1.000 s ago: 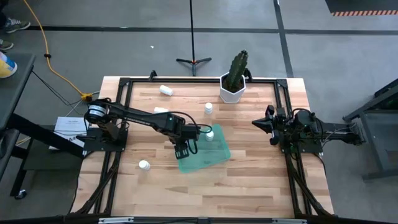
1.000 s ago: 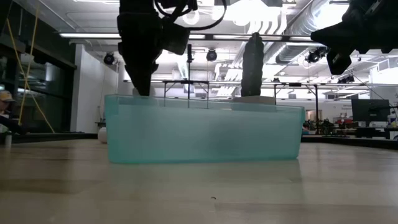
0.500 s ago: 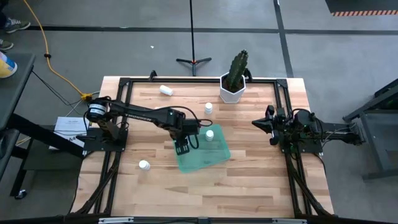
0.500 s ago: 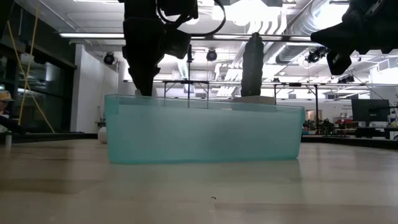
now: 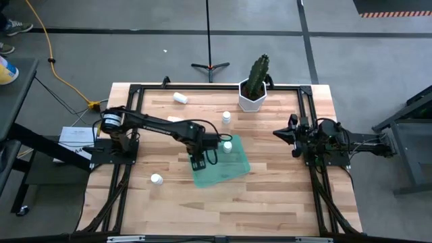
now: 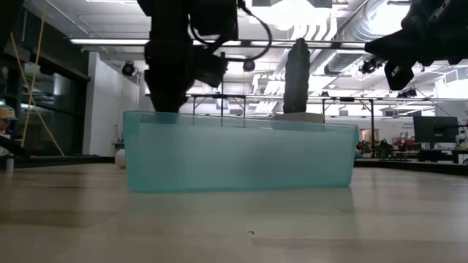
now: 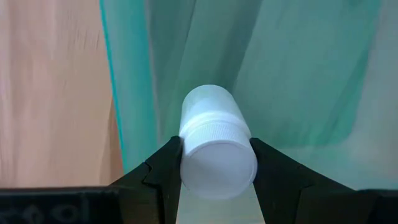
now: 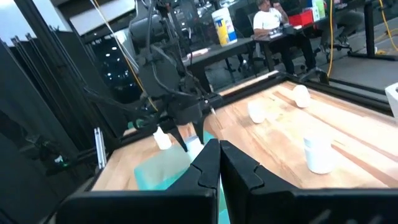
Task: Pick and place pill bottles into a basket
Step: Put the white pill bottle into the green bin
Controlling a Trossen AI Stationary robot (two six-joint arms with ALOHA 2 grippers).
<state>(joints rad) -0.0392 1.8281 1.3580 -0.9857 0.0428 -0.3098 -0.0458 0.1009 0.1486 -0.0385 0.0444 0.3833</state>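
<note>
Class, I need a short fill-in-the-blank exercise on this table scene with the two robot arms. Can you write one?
1. The left gripper is shut on a white pill ____.
2. It holds it above the green ____.
3. The white pot holds a ____.
4. The right gripper waits at the table's ____ side.

Missing words: bottle; basket; cactus; right

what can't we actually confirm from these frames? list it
- Basket contents: the low view's frosted wall hides the inside; in the high view the left gripper covers part of it.
- Held pill bottle: the left wrist view shows it clamped over the basket, but not how far it sits above the floor.
- Bottle count: the high view shows bottles small; one by the arm is partly covered.
- Any labels on the bottles: too small.
</note>
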